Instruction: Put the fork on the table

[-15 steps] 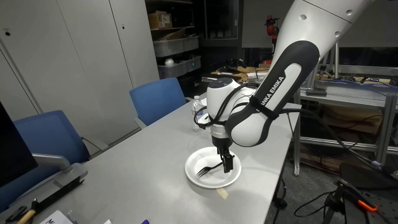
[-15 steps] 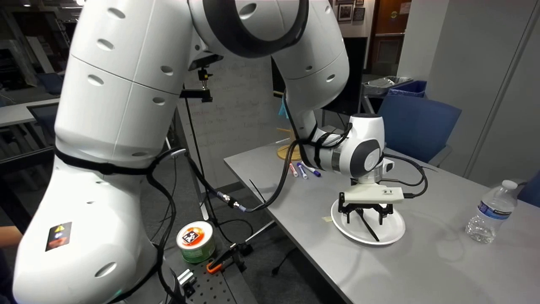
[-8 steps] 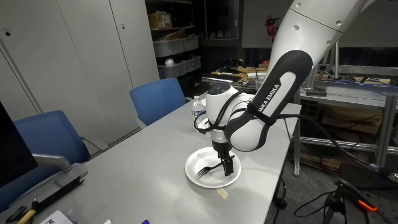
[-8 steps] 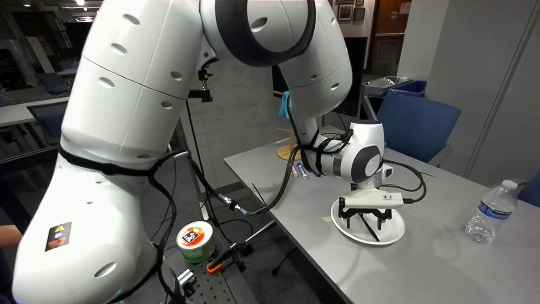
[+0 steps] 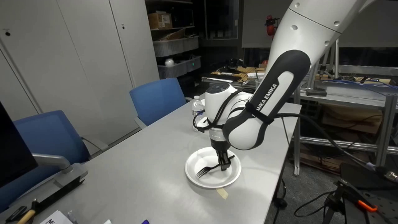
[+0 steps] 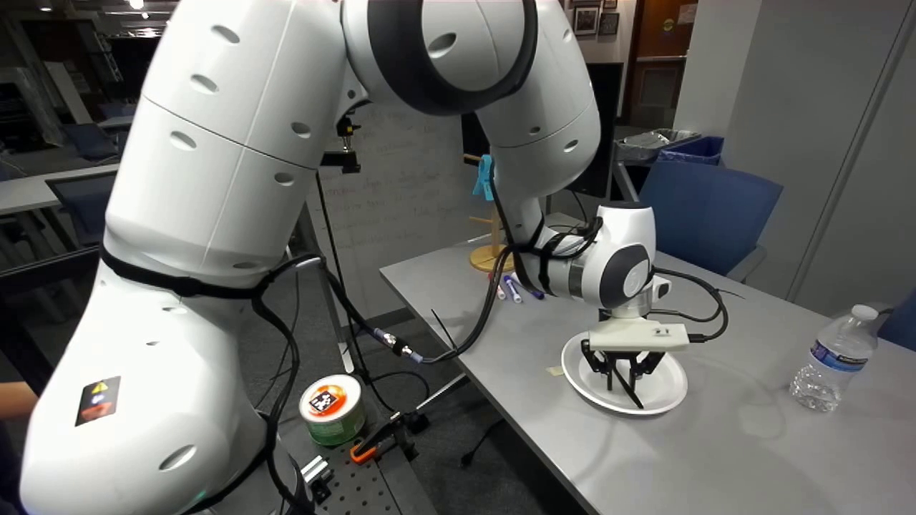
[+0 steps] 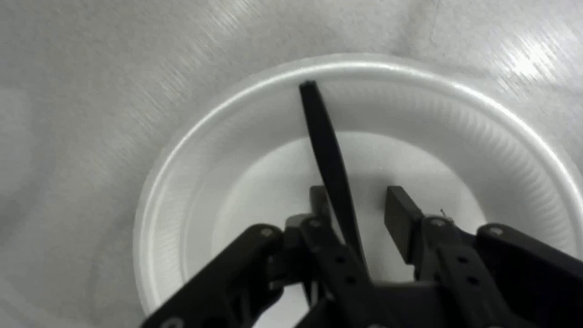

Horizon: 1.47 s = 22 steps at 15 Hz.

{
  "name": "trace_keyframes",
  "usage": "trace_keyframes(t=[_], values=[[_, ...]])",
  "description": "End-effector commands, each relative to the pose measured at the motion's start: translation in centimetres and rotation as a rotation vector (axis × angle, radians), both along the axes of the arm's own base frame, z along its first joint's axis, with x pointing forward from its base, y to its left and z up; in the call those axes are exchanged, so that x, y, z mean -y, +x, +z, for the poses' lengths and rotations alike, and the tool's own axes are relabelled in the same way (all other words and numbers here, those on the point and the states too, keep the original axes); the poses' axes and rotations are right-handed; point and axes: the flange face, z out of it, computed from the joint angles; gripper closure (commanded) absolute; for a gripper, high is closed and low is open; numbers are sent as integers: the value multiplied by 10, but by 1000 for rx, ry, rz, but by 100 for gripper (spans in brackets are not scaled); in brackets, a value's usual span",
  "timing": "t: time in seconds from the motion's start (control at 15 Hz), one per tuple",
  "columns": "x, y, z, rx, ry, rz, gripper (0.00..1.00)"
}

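The black fork (image 5: 204,171) lies in the white round plate (image 5: 217,179), its tines on the plate's floor and its handle end leaning up on the rim. That plate rests on the light grey table (image 5: 146,177). My gripper (image 7: 356,200) points down over the plate, its fingers partly closed and on either side of the fork's handle (image 7: 327,150). In the wrist view the handle runs close by the left finger, while a clear gap parts it from the right pad (image 7: 401,223). The wrist view hides the tines behind the gripper.
A clear water bottle (image 6: 834,361) stands on the table beyond the plate. Several markers (image 6: 512,288) and a wooden stand (image 6: 488,257) are toward the table's far end. A bit of tape (image 5: 222,193) sticks beside the plate. Blue chairs (image 5: 158,99) line one side.
My gripper came down a little toward the plate, then its fingers moved closer together around the fork's handle. Fork and plate look unmoved.
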Motion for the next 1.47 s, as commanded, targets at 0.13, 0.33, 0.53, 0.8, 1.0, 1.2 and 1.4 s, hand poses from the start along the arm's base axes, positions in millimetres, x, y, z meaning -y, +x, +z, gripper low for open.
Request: trace_keyframes(t=[0.13,0.33,0.53,0.8,1.0,1.2,1.4], values=[[6,7,1,-7,-16,24,100],[6,5,14,7,-29,26,97],[6,3,31,25,-35,38,97],[13,7,57,64,-47,35,97],[29,11,67,85,-53,-3,97],[54,10,70,97,-51,-56,97],[81,6,72,103,-52,-115,97]])
